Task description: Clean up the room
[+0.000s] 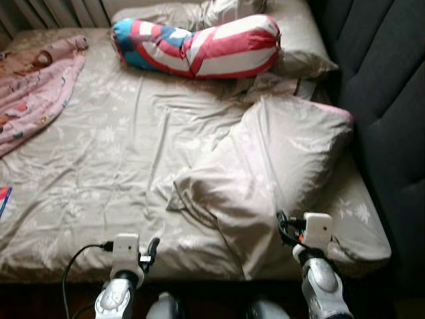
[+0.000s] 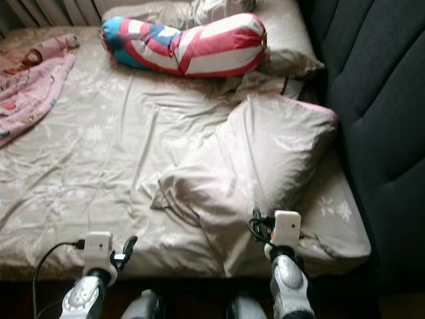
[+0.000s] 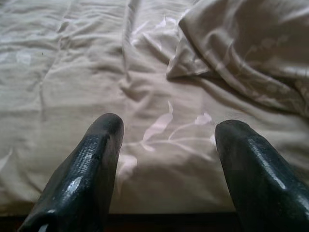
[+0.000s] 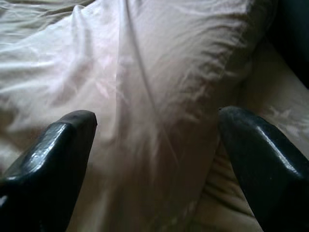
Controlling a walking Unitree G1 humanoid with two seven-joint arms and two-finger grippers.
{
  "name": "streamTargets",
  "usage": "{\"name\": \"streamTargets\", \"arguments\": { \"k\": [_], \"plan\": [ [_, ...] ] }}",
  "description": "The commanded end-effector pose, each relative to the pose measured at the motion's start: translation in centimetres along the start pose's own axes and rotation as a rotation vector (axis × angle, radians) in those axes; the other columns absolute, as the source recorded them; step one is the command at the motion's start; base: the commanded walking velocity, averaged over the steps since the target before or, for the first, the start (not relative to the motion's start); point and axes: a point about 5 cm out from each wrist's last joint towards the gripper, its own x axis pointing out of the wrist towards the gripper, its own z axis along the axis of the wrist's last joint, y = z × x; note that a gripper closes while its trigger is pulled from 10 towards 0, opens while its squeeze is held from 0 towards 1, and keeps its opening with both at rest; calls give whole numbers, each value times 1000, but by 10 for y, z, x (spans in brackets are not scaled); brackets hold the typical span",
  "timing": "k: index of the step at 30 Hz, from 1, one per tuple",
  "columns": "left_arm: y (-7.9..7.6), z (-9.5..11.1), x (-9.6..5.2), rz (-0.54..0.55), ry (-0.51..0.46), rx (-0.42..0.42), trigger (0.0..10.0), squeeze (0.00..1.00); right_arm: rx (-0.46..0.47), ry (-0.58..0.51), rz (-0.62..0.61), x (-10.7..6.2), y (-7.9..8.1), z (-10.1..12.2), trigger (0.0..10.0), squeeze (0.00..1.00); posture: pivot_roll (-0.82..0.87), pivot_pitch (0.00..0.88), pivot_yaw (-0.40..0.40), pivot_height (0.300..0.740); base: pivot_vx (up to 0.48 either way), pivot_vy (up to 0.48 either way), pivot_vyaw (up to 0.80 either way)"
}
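A bed covered in a crumpled beige sheet with a faint pale floral print spreads across the head views, its fabric creased in long soft folds. A large pillow in a matching slightly glossy case lies at about 3 o'clock of the bed's middle, plump at its far end and slack, flattened and wrinkled toward its near corner, which droops over the bed's front edge. At 12 o'clock a sausage-shaped bolster in red, white and blue stripes lies across the far end, resting against a second beige pillow at 1 o'clock. A pink printed blanket is rumpled at 10 o'clock, its edge trailing down the left side. A dark padded upholstered headboard with tufted seams rises along the right side of the bed, from 2 to 4 o'clock.

The left gripper hovers at 7 o'clock above the near edge of the sheet, its two textured black fingers spread wide apart with bare sheet between them. The right gripper is at 5 o'clock just above the pillow's slack near end, fingers likewise parted with the pillowcase cloth between them, not visibly clamped.
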Motion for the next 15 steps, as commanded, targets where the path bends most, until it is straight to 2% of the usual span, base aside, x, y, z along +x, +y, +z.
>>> {"name": "streamTargets", "arguments": {
  "k": [1,15],
  "plan": [
    [1,-6,-3,-3,30,-7,10000,0,3,3,1,-2,1,-2,10000,0,-37,240,11,650,0,0,0],
    [-2,-5,-1,-26,34,-10,10000,0,6,22,40,-2,9,-4,10000,0,-26,223,10,650,0,0,0]
  ]
}}
